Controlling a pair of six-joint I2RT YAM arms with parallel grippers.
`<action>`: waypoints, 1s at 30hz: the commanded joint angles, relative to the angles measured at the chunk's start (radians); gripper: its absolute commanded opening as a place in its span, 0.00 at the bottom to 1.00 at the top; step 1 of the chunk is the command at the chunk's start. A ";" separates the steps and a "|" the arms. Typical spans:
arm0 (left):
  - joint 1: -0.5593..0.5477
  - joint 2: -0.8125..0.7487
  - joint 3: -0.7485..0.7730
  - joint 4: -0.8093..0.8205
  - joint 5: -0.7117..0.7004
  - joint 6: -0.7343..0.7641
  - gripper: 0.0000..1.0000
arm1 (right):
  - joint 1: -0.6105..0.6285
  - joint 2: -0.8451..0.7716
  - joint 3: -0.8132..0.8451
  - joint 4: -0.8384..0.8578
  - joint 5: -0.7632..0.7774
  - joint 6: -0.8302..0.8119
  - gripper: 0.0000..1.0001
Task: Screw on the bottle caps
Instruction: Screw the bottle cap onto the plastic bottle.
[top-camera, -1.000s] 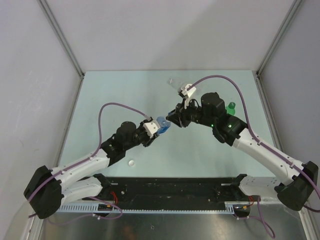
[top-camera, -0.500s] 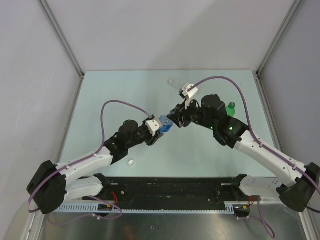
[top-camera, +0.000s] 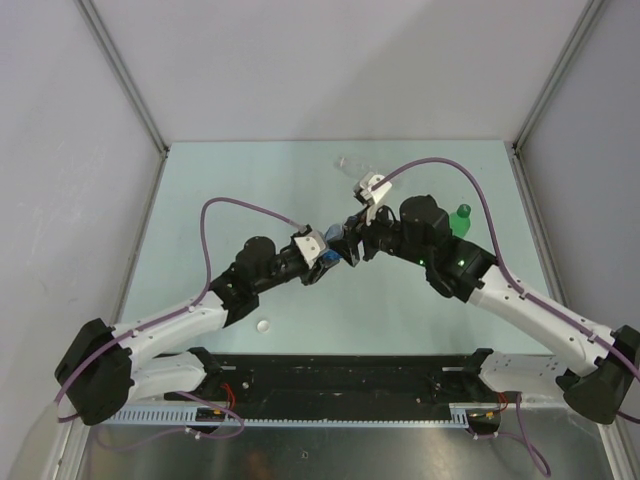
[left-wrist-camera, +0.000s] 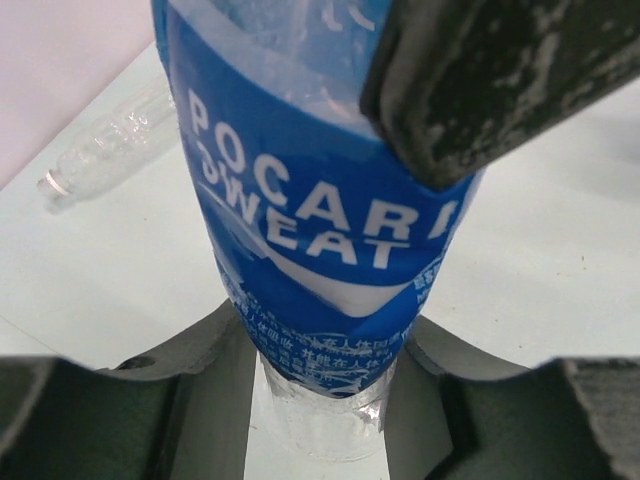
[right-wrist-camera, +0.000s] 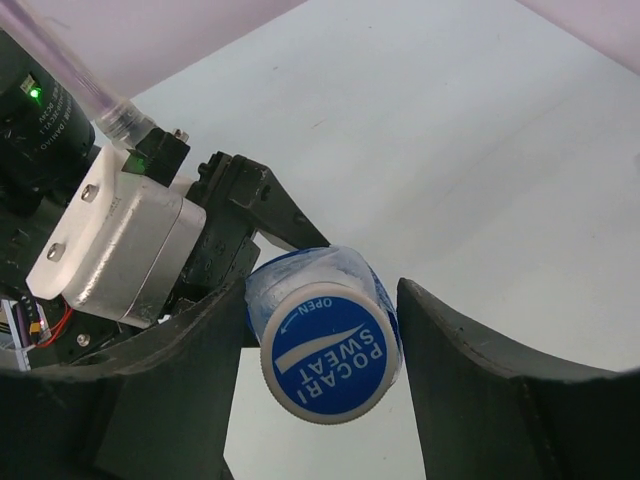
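Now that my right end effector (top-camera: 353, 243) is around the cap (right-wrist-camera: 328, 357), pinched or not I cannot tell, my left end effector (top-camera: 332, 256) clamps the blue-label bottle (left-wrist-camera: 320, 220) for twisting.

Seen from the left wrist, the labelled bottle (left-wrist-camera: 320, 230) runs off the top edge beyond the left claw (left-wrist-camera: 325, 335), its neck masked by a finger (left-wrist-camera: 500, 80) of the right claw (right-wrist-camera: 325, 310). Between the right claw's fingers, the cap (right-wrist-camera: 330, 352) hides the bottle's body; whether they pinch it cannot be told. From above, the bottle is nearly buried where both claws meet.
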 joint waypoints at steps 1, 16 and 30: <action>-0.010 -0.022 0.081 0.195 0.038 -0.037 0.00 | 0.002 -0.006 -0.031 -0.099 0.058 -0.023 0.67; -0.002 -0.039 0.033 0.208 0.040 -0.049 0.00 | 0.001 -0.206 -0.078 -0.036 -0.028 -0.131 0.99; 0.056 -0.084 -0.041 0.201 0.413 -0.006 0.00 | -0.017 -0.462 -0.199 0.052 -0.185 -0.397 0.99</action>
